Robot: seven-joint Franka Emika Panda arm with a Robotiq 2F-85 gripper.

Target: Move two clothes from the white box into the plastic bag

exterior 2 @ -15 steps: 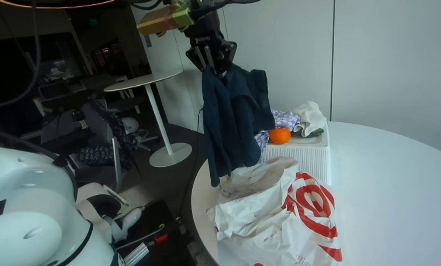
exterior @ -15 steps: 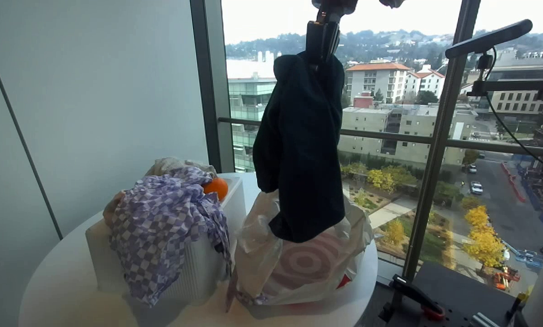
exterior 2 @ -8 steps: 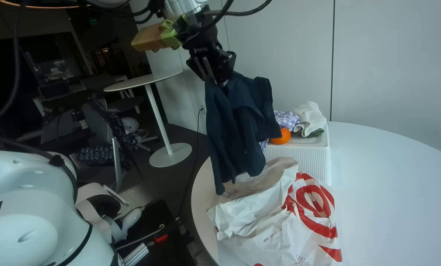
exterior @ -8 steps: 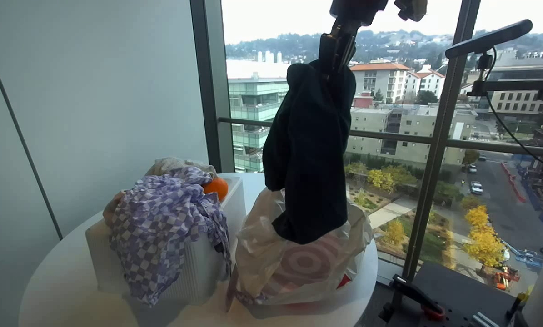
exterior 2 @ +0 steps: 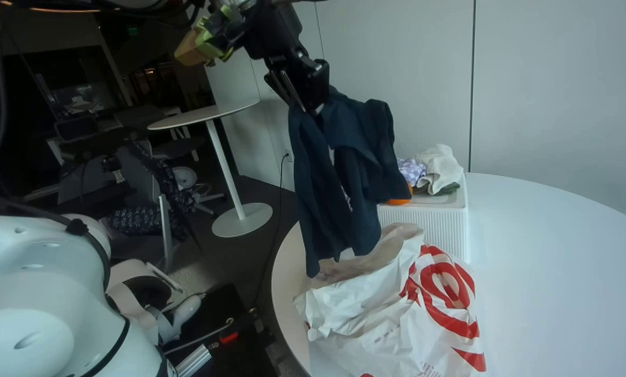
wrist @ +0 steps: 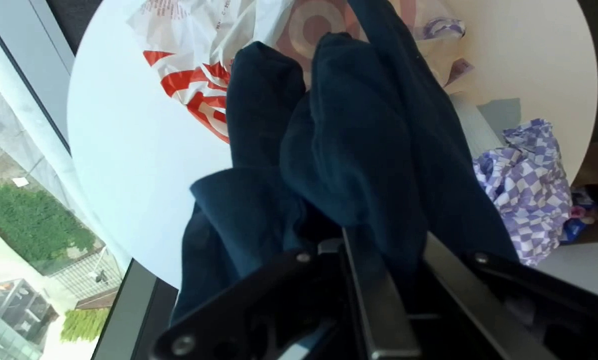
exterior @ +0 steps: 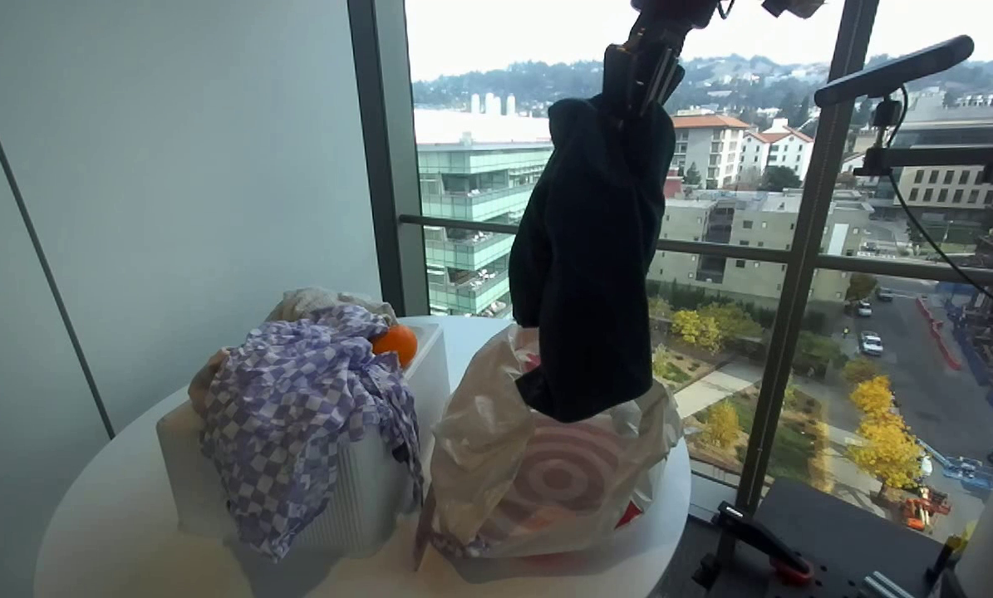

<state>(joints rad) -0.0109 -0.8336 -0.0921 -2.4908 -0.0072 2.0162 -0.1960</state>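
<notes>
The dark navy garment [exterior: 596,274] hangs from my gripper [exterior: 631,108] in both exterior views [exterior 2: 339,178]. In the wrist view, the garment [wrist: 359,115] is pinched between the two fingers [wrist: 386,240]. My gripper [exterior 2: 313,107] is high above the table. The garment's lower end hangs over the plastic bag [exterior: 475,465], whose red ring mark shows [exterior 2: 443,285]; whether they touch cannot be told. The checked garment [exterior: 288,415] lies draped over the side of the white box [exterior: 376,498]; the box is partly hidden in an exterior view [exterior 2: 433,225].
An orange item [exterior: 396,342] and a pale cloth [exterior 2: 439,167] lie in the box. A bit of purple checked material [wrist: 444,27] shows at the bag's corner. The round white table [exterior: 130,490] stands close to a window and a wall.
In an exterior view my gripper has moved right with the navy garment, dipping and then rising a little. The box, the bag and the checked garment have stayed in place.
</notes>
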